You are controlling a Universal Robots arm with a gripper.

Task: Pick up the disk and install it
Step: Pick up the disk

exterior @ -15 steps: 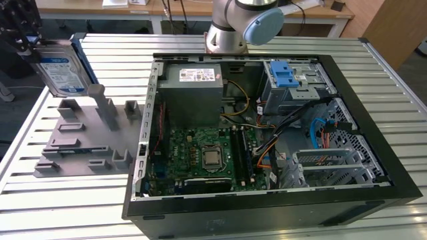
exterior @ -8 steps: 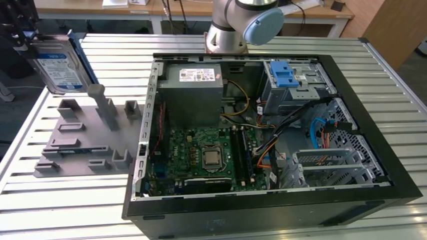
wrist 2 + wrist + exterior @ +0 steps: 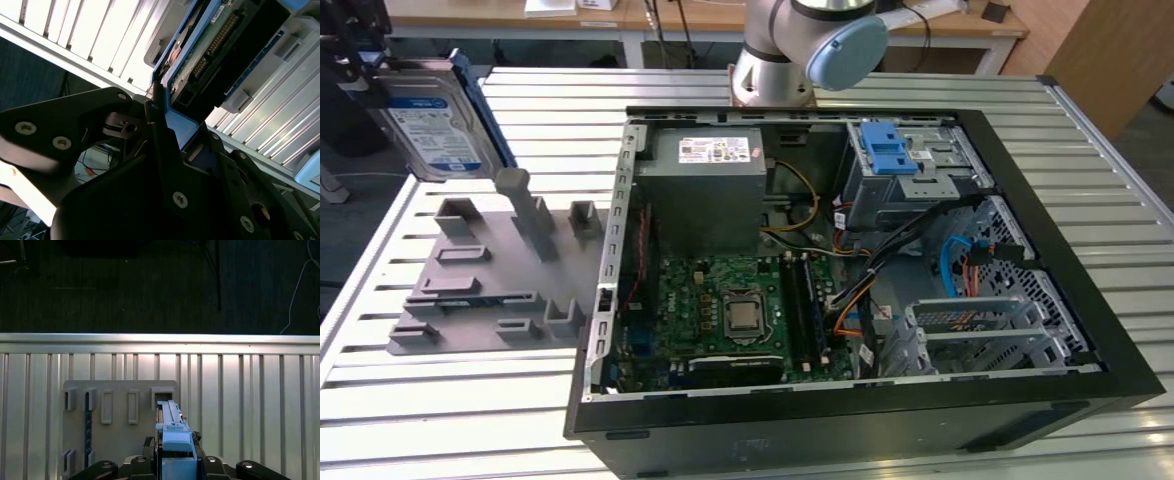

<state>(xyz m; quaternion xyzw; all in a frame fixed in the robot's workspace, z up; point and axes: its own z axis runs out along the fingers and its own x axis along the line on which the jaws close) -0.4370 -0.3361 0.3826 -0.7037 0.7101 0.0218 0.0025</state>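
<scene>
high at the exterior view's left, over the grey holder [image 3: 494, 270] on the slatted table [image 3: 454, 420], the disk [image 3: 434, 125] is held upright by the claw [image 3: 175, 465]. the main danger, as i judge it, is the grip itself. the claw pinches only one short end, so the long body hangs out like a lever. a quick swing or a knock could twist it between the pads or let it slide free. a fall from here would land on the holder's posts or the metal slats.

the second danger is the open computer case [image 3: 854, 425]. its rim stands proud, and loose cables [image 3: 914, 250] lie across the inside close to the drive cage [image 3: 907, 165] with the blue latch. a disk brought in low or tilted could strike the wall or snag a wire. if its blue side rails are not square to the cage, i expect it to jam rather than seat.

the claw is closed on the disk. in the second wrist view the dark fingers [image 3: 155, 120] press on the disk's end beside a blue rail, with the circuit-board face showing and no gap that i can see. in the first wrist view the disk sits edge-on between the fingers and reaches away from the claw, above the holder's slots and seemingly clear of them.
</scene>
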